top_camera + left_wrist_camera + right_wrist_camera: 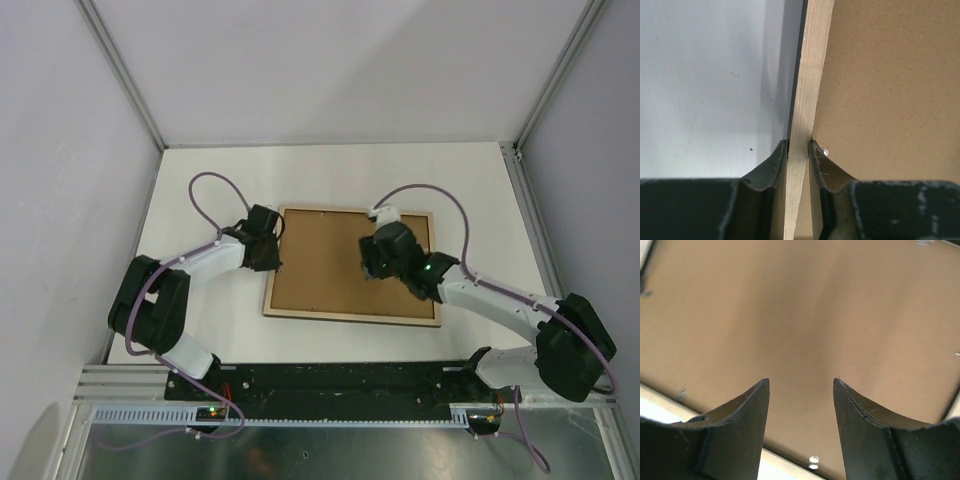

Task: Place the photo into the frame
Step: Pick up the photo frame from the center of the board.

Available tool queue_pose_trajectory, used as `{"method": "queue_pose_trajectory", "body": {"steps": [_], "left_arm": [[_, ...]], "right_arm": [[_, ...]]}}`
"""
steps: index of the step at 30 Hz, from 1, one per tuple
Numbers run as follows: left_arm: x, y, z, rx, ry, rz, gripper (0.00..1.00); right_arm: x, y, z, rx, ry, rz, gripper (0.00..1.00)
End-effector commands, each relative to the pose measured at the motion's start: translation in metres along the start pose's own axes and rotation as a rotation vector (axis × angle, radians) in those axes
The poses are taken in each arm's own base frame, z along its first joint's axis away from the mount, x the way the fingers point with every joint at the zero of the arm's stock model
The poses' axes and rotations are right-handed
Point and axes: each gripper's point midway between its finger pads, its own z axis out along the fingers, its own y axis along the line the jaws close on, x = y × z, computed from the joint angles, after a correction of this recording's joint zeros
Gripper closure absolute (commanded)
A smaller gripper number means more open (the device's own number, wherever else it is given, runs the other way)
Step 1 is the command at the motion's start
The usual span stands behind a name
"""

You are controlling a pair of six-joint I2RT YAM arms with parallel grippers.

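Inside the frame lies a brown backing board.

Brown backing board lies flat on white table; pale walls around.

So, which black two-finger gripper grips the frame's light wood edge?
The left gripper, pinching the frame by its edge; the right gripper hangs open over the brown backing board.

Bright, even light from overhead leaves only soft shadows on the white table. The right wrist view is blurred across the brown board, perhaps from the gripper's fast motion; the left wrist view keeps the edge of the frame sharp.
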Motion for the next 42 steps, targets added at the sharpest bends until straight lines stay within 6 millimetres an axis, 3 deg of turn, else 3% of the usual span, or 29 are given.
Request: {"method": "queue_pose_trajectory", "body": {"steps": [1,5,11,20,27,36,42], "left_arm": [[-0.037,-0.025,-0.020,0.107,-0.093,0.014,1.00],[-0.046,-0.032,-0.031,0.137,-0.101,0.016,1.00],[-0.055,-0.038,-0.043,0.157,-0.107,0.024,1.00],[-0.062,-0.041,-0.050,0.161,-0.109,0.026,1.00],[-0.063,-0.041,-0.053,0.161,-0.106,0.030,1.00],[-0.063,-0.042,-0.056,0.164,-0.102,0.033,1.00],[-0.062,-0.042,-0.059,0.168,-0.103,0.033,1.00]], "right_arm": [[-0.017,0.062,-0.017,-0.095,-0.145,-0.223,0.42],[0.002,0.118,-0.022,-0.173,-0.190,-0.391,0.41],[0.029,0.175,-0.030,-0.228,-0.227,-0.576,0.38],[0.066,0.222,-0.031,-0.084,-0.306,-0.880,0.27],[0.082,0.222,-0.003,0.135,-0.319,-1.033,0.23],[0.073,0.200,0.031,0.317,-0.335,-1.060,0.23],[0.061,0.186,0.045,0.418,-0.359,-1.041,0.30]]}}
